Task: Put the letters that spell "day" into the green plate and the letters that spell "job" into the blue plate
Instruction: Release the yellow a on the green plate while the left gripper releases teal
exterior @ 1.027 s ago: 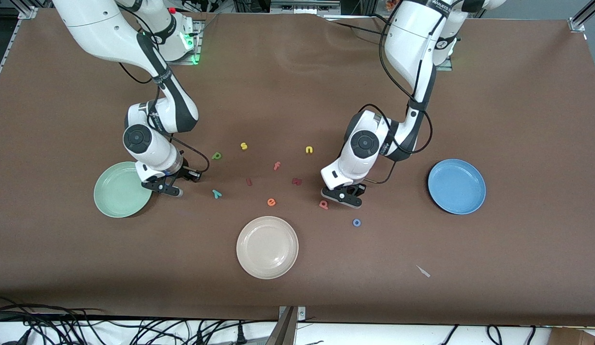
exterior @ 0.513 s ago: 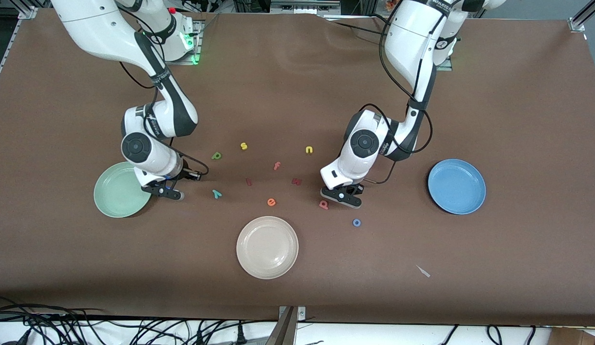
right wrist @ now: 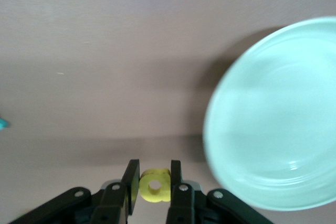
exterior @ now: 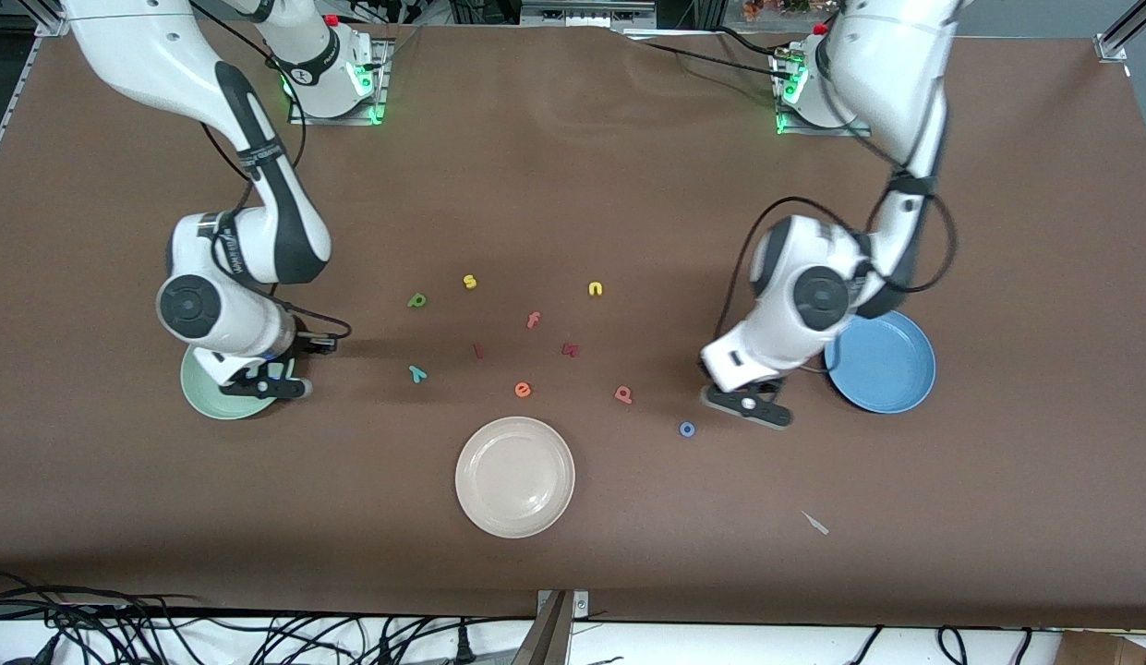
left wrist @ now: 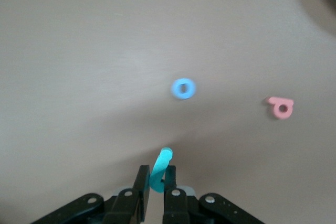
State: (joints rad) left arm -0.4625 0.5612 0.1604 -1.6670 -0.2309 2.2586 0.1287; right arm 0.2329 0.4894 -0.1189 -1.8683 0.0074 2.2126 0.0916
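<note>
My right gripper (exterior: 263,386) hangs over the green plate's (exterior: 203,395) rim toward the table's middle, shut on the yellow "d" (right wrist: 155,187); the plate (right wrist: 278,114) fills one side of the right wrist view. My left gripper (exterior: 748,406) hovers between the blue "o" (exterior: 687,429) and the blue plate (exterior: 891,369), shut on the teal "j" (left wrist: 164,157). The pink "b" (exterior: 623,394), teal "y" (exterior: 417,373) and dark green "a" (exterior: 416,300) lie on the table. Both plates look bare.
A cream plate (exterior: 514,476) sits nearest the front camera at mid-table. Loose letters lie around the middle: yellow "s" (exterior: 470,282), yellow "n" (exterior: 596,289), red "f" (exterior: 534,320), orange "e" (exterior: 523,390) and two dark red pieces. A small pale scrap (exterior: 815,523) lies alone.
The left gripper shut on the "j" beside the "b", rose and swung toward the blue plate. The right gripper carried the "d" from beside the green plate to over its rim.
</note>
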